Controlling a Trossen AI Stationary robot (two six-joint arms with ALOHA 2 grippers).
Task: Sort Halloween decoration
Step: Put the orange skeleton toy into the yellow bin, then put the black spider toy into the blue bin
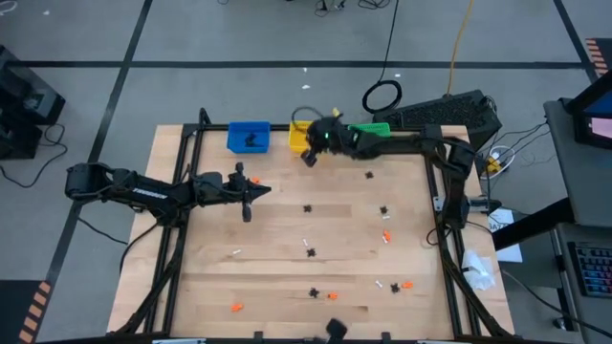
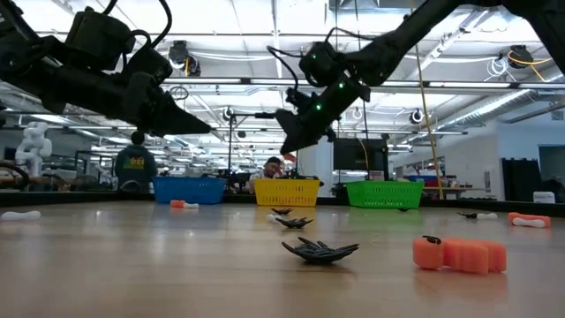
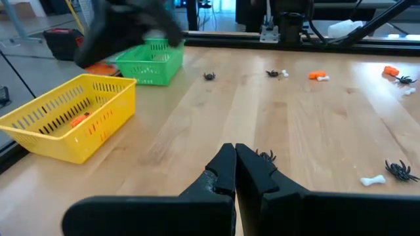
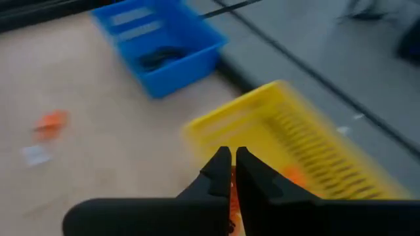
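Tiny trinkets lie scattered on the wooden table: black spiders, orange pieces and white bits. My right gripper hovers at the near edge of the yellow bin. It is shut, and orange shows in the slit between its fingers. My left gripper is shut and empty above the table's left half, with a black spider just beyond its tips. My right gripper is lifted clear of the table. Only a sliver of orange shows in the gap between its two fingers, so I cannot tell which part of a trinket is held, if any.
Three bins stand in a row along the far edge: blue with a black piece inside, yellow with an orange piece inside, and green. A black frame borders the table. People show in the room behind.
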